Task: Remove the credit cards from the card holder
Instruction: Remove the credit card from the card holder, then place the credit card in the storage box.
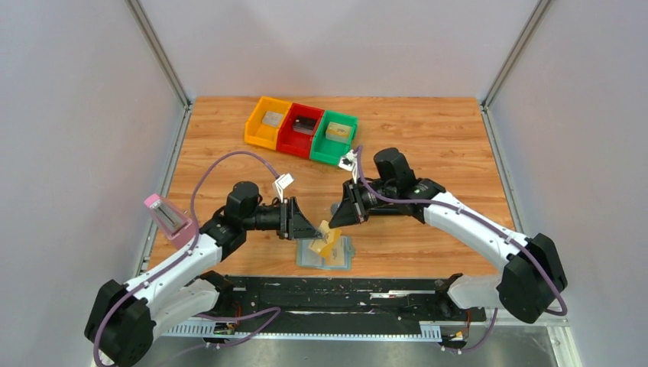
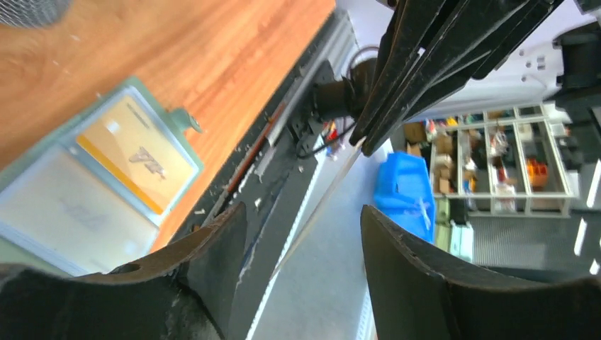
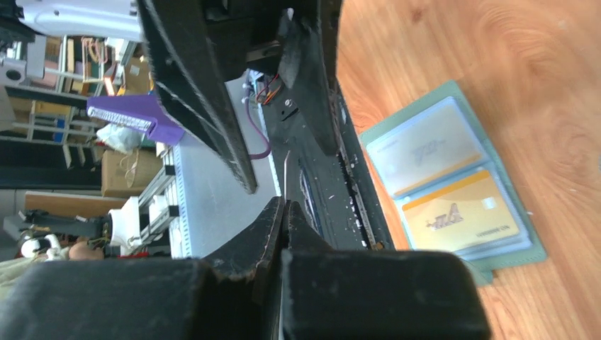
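Observation:
The card holder (image 1: 325, 256) lies open on the table near the front edge, pale blue-grey, with a gold-yellow credit card (image 2: 135, 152) still in one pocket; it also shows in the right wrist view (image 3: 453, 180). My right gripper (image 1: 335, 222) is shut on another gold-yellow credit card (image 1: 330, 241) and holds it above the holder. That card is edge-on in the right wrist view (image 3: 285, 173) and in the left wrist view (image 2: 319, 205). My left gripper (image 1: 313, 229) faces the right one, open, with its fingers (image 2: 212, 262) either side of the card's edge, not touching it.
Yellow (image 1: 267, 122), red (image 1: 300, 130) and green (image 1: 334, 138) bins stand in a row at the back, each with something in it. A pink-capped object (image 1: 164, 214) stands at the table's left edge. A black rail (image 1: 328, 294) runs along the front edge.

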`<action>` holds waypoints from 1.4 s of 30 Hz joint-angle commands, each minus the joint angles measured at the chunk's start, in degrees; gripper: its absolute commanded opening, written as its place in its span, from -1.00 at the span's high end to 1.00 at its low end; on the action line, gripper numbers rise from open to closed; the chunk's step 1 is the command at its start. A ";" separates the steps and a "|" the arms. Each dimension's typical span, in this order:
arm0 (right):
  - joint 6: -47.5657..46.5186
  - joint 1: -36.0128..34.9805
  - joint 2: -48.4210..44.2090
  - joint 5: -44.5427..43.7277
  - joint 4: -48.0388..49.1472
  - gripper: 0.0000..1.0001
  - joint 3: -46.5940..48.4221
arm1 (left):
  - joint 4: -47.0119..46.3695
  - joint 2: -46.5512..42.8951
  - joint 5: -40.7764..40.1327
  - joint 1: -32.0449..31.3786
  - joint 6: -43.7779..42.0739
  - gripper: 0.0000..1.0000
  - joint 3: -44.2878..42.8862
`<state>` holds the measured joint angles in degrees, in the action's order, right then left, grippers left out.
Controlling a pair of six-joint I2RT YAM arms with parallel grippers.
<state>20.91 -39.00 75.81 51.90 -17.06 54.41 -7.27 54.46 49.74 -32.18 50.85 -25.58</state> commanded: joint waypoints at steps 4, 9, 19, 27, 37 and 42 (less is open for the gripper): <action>1.68 6.01 -6.25 -2.66 2.13 1.00 -1.66 | 20.02 -4.95 -16.25 -0.18 -10.77 -0.83 -11.05; 5.34 10.42 -5.15 -9.53 2.98 1.00 0.28 | 30.89 -3.79 -24.78 -0.22 -17.27 -0.99 -18.30; 17.81 14.69 8.10 -32.53 13.77 1.00 10.48 | 55.27 0.66 -44.19 -0.17 -29.86 -1.00 -32.68; 22.62 15.07 22.98 -45.64 21.16 1.00 22.05 | 49.92 -6.72 -45.33 -0.20 -31.94 -1.00 -27.24; 25.68 15.27 37.66 -56.84 26.97 1.00 31.55 | 48.80 -10.17 -47.58 -0.22 -31.36 -1.00 -24.55; 26.97 15.33 41.78 -58.96 27.96 1.00 35.01 | 48.92 -9.70 -46.87 -0.21 -31.42 -1.00 -24.60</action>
<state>45.69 -23.94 115.52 -2.74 6.44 84.77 43.46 44.71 3.31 -32.23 20.43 -50.26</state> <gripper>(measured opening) 0.011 0.998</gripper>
